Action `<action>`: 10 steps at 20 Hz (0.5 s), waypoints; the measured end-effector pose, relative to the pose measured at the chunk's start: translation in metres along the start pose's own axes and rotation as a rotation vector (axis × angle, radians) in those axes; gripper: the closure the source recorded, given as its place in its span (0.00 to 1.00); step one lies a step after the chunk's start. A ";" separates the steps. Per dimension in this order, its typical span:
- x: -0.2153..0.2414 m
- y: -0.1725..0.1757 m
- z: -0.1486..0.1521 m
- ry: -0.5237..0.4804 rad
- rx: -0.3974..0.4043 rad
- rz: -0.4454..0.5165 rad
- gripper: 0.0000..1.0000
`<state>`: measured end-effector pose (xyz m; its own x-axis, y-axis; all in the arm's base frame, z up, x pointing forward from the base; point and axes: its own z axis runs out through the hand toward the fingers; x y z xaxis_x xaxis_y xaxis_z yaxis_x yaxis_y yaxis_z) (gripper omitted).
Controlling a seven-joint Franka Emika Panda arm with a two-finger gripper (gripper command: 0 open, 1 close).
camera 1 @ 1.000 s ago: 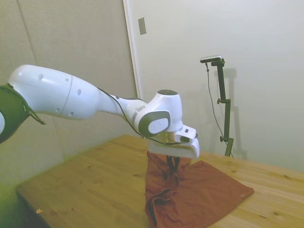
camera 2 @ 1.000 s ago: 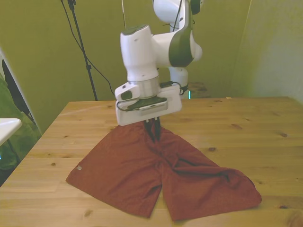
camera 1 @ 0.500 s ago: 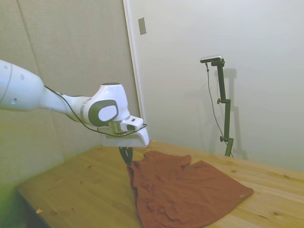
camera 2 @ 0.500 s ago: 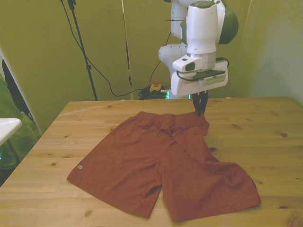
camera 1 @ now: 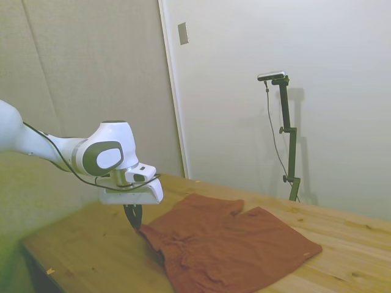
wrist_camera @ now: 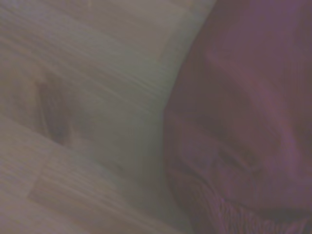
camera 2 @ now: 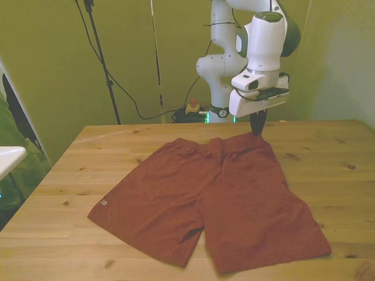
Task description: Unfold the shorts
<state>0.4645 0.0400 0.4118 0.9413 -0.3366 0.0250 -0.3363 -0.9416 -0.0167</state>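
The rust-red shorts [camera 2: 217, 193] lie spread nearly flat on the wooden table [camera 2: 328, 158], both legs pointing toward the near edge in the front view. My gripper [camera 2: 256, 132] is shut on the waistband corner at the front view's right, holding that corner slightly lifted. From the side, the gripper [camera 1: 135, 223] pinches the corner of the shorts [camera 1: 238, 244] nearest the arm. The wrist view shows blurred red fabric of the shorts [wrist_camera: 248, 122] beside bare wood.
A green cloth [camera 2: 14, 158] and a white object [camera 2: 9, 155] sit off the table at the front view's left. Cables and a tripod [camera 2: 102, 58] stand behind the table. Bare wood surrounds the shorts on all sides.
The gripper has carried the waistband corner from over the middle of the shorts out toward the front view's right and far side, pulling the folded leg open until the shorts lie spread out.
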 end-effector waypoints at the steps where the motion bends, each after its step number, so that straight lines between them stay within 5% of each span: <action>1: -0.002 0.000 0.002 -0.004 -0.004 0.003 1.00; 2: -0.002 0.000 0.004 -0.005 -0.008 0.008 0.00; 10: -0.007 -0.004 0.007 0.011 -0.051 0.025 0.00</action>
<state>0.4599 0.0462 0.4042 0.9322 -0.3603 0.0361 -0.3614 -0.9318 0.0331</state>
